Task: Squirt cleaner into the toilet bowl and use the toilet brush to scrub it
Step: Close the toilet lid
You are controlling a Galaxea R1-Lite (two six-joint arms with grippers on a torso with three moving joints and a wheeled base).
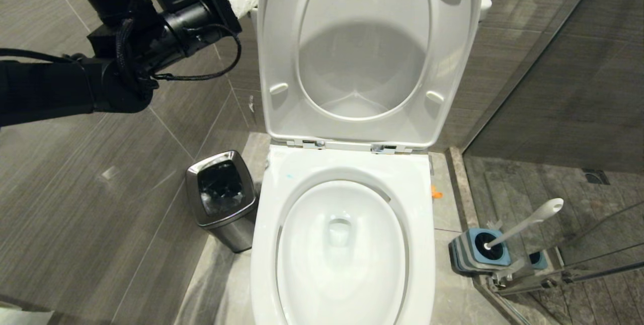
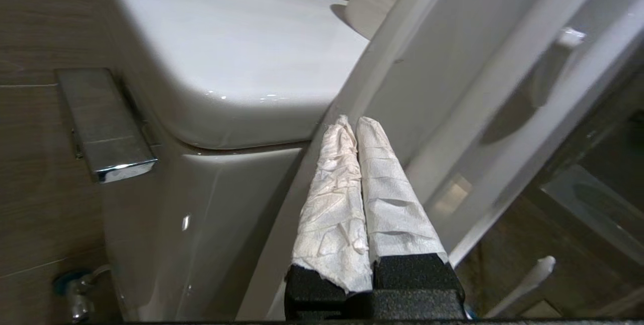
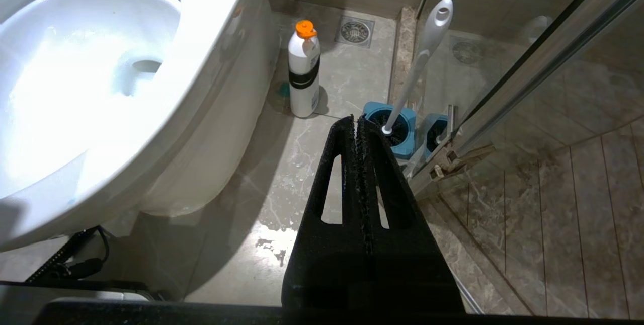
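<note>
The toilet bowl [image 1: 342,244] stands open, its seat and lid [image 1: 362,48] raised against the tank. A small teal spot of cleaner [image 1: 289,175] sits on the back rim. The toilet brush [image 1: 526,223] leans in its blue holder [image 1: 478,252] on the floor to the right of the toilet. My left gripper [image 1: 249,2] is up beside the left edge of the raised lid; its white-wrapped fingers [image 2: 382,184] are shut on nothing, close to the tank [image 2: 226,63]. My right gripper [image 3: 356,121] hangs shut and empty low to the right of the bowl [image 3: 75,63], short of the brush [image 3: 417,58].
A steel bin [image 1: 221,199] stands left of the toilet. A white bottle with an orange cap [image 3: 304,73] is on the floor beside the toilet base. A chrome flush lever [image 2: 105,124] sticks out of the tank's side. A glass shower screen [image 3: 528,63] closes off the right.
</note>
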